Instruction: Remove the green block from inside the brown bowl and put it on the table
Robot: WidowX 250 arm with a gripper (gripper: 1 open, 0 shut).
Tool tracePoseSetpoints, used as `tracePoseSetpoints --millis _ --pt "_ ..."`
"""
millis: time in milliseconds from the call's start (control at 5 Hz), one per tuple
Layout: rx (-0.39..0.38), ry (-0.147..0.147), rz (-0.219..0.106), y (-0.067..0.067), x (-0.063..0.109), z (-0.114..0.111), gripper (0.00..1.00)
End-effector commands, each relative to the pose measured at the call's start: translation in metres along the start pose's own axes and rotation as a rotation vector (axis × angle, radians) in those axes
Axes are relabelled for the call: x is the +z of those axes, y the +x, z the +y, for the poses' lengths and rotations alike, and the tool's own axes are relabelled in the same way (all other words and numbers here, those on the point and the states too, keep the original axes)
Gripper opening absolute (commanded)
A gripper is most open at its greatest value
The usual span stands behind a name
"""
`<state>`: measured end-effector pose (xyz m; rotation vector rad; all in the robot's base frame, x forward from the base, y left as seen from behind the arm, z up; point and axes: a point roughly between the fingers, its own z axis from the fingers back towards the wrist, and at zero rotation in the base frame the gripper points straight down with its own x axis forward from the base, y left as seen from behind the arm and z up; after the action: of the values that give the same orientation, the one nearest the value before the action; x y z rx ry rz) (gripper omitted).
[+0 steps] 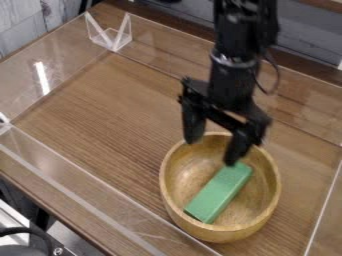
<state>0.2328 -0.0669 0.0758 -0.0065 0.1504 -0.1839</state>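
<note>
A bright green block (218, 193) lies flat inside the brown bowl (182, 198), slanting from lower left to upper right. The bowl sits on the wood-grain table (94, 115) at the front right. My gripper (217, 144) hangs fingers-down over the bowl's far rim, just above the block's upper end. Its two black fingers (242, 148) stand apart with nothing between them, so it is open. It is not touching the block.
Clear acrylic walls (60, 175) run round the table's edges, the front one close to the bowl. A small clear folded stand (107, 31) sits at the back left corner. The black arm (246, 40) rises behind the bowl.
</note>
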Motion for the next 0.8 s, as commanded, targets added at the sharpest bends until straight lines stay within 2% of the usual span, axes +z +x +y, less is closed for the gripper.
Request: tracePoseSetpoints --millis 0,200,600 --pt "-0.03 -0.003 -0.085 -0.002 -0.002 -0.018 1.0" --pt "-0.056 -0.011 -0.113 -0.004 -0.016 -0.024 1.0" --pt "-0.055 -0.035 -0.13 -0.003 -0.018 -0.02 1.0"
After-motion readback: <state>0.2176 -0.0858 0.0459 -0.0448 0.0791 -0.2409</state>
